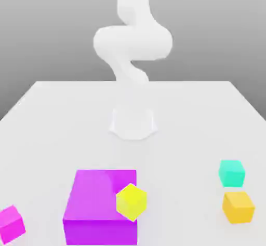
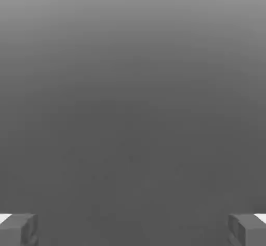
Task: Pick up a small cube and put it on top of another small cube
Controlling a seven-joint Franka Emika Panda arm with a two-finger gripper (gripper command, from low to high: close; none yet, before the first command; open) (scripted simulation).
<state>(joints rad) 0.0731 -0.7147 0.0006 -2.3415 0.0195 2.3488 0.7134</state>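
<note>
My pincer is standing released, its two fingers spread well apart in the hand view. Going from the exterior view's left to its right, a magenta cube is sitting well apart from my pincer, partly cut off by the edge. Next, also away from my pincer, a big purple block is lying flat, and a yellow cube is showing cornerwise across its right-hand edge; whether they are touching I cannot tell. My white arm is rising from its base beyond them. Farther right, the small teal cube is resting upright on the pale table, outside my pincer's grip: plain turquoise-green, unmarked, straight-edged, its front face glowing bright, far smaller than the purple block. Just beside it, nearer the viewer and slightly farther right, an orange cube is sitting, also out of my pincer's hold, slightly turned.
</note>
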